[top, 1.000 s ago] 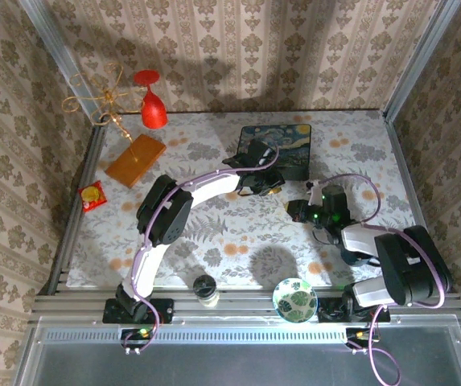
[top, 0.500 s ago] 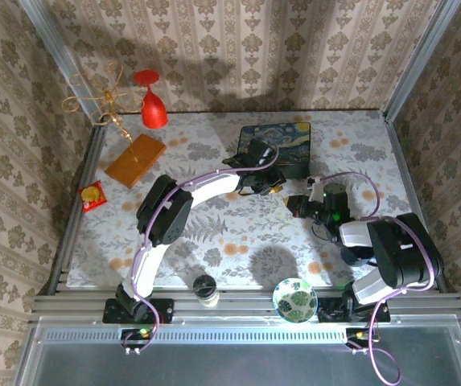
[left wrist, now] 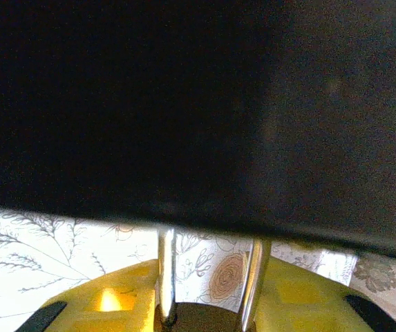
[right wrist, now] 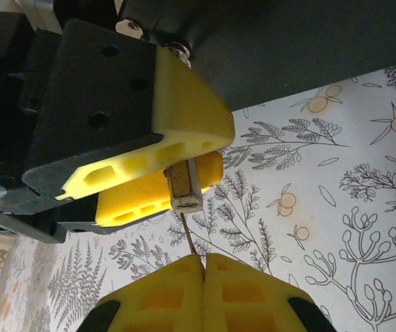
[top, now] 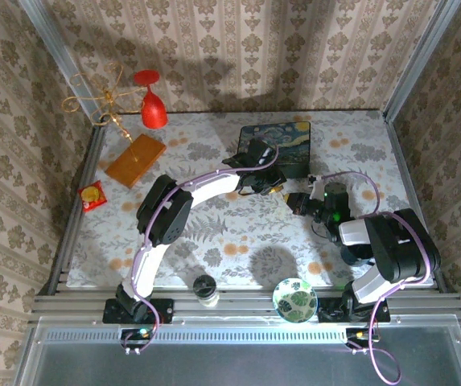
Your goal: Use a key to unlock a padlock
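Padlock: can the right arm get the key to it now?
Probably yes: the left gripper holds the padlock, bare end toward the right gripper, whose key tip sits at that end, nothing between.

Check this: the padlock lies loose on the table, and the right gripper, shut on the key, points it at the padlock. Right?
No: the left gripper clamps the padlock, as the right wrist view shows. The right gripper, shut on the key, does point it there.
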